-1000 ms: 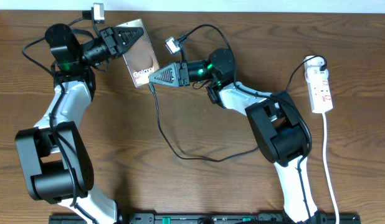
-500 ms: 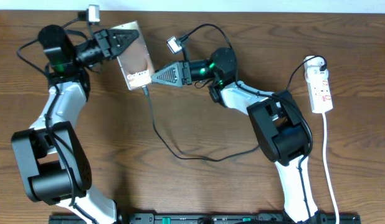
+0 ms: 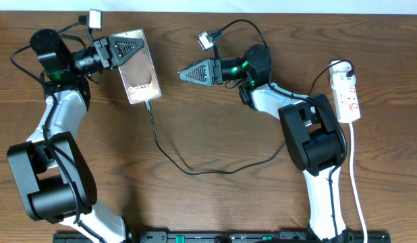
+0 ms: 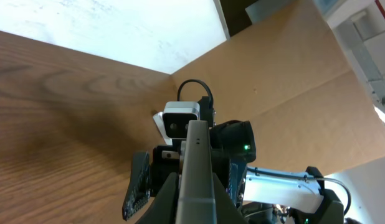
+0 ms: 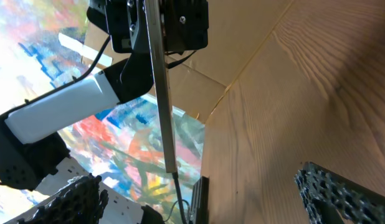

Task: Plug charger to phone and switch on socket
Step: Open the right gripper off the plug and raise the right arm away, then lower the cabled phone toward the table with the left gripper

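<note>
1. Left fingers (image 3: 131, 47) are clenched on the phone (image 3: 142, 75), gripping its upper end at the far-left of the counter (image 3: 222, 209). The brown face with white lettering is turned up toward the overhead camera.
2. In the right wrist view the phone (image 5: 160, 93) shows edge-on as a thin upright strip. The left arm's fingers clamp its top.
3. The charger cable (image 3: 169, 156) has its plug tip at the phone's lower short edge. From there it drops, loops across mid-counter and runs right, passing under the right arm.
4. Right fingers (image 3: 191, 71) are released, spread wide and holding nothing. They point at the phone, with a clear gap to it.
5. In the right wrist view one right finger (image 5: 332, 186) sits at the bottom right and the other at the bottom left. The phone's edge and the hanging cable (image 5: 178, 193) show between them.
6. The socket strip (image 3: 349, 98) lies flat at the far-right edge of the counter, well apart from both sets of fingers.
7. The white adapter (image 3: 340, 67) sits at the strip's far end, with a black lead leaving it.
8. The switch position is too small to tell.
</note>
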Action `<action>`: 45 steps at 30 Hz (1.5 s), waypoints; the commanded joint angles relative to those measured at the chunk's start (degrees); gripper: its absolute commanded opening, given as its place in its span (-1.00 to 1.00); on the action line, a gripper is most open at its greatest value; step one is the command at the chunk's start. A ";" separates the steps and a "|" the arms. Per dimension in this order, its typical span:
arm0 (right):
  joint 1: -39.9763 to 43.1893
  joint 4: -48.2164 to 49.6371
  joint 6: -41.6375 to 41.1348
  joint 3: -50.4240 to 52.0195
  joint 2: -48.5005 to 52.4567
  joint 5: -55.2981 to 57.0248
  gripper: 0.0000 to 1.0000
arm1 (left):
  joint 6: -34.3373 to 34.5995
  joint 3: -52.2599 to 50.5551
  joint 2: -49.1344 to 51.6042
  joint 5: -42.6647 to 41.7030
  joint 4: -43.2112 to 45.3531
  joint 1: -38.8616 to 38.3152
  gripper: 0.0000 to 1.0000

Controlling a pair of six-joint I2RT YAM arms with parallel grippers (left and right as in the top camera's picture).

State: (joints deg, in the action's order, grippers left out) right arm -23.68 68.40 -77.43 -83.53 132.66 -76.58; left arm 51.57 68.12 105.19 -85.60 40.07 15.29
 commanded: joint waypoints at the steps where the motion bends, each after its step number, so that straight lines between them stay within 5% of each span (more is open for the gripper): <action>1: 0.02 0.17 1.92 -0.85 -0.55 -1.11 0.99 | -3.15 0.35 -1.11 -2.67 0.33 0.07 -0.85; 13: 0.02 -0.63 2.89 -0.85 -0.55 -1.38 0.97 | -5.49 0.35 -1.11 -2.60 0.28 0.07 -0.85; 24: 0.02 -16.00 5.95 -0.85 -0.55 4.46 0.97 | -5.97 0.35 -1.03 1.46 -6.27 0.07 -0.85; 34: 0.04 -47.08 26.60 -0.85 -4.09 18.40 0.98 | -7.02 0.35 -1.03 2.08 -7.06 0.07 -0.85; 41: 0.15 -76.46 45.99 -0.85 -17.11 40.57 0.99 | -7.65 0.33 -0.70 3.19 -7.43 0.07 -0.85; 43: 0.00 -81.59 48.09 -0.85 -20.35 47.30 0.99 | -9.20 0.33 -0.48 4.92 -11.02 0.07 -0.85; 45: -0.02 -89.44 50.10 -0.85 -25.97 58.75 0.99 | -20.24 0.33 -0.13 10.60 -26.80 0.00 -0.85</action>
State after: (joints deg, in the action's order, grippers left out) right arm -23.68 -15.81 -33.89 -84.33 112.16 -34.37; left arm 42.37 68.51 105.23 -79.99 24.21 15.29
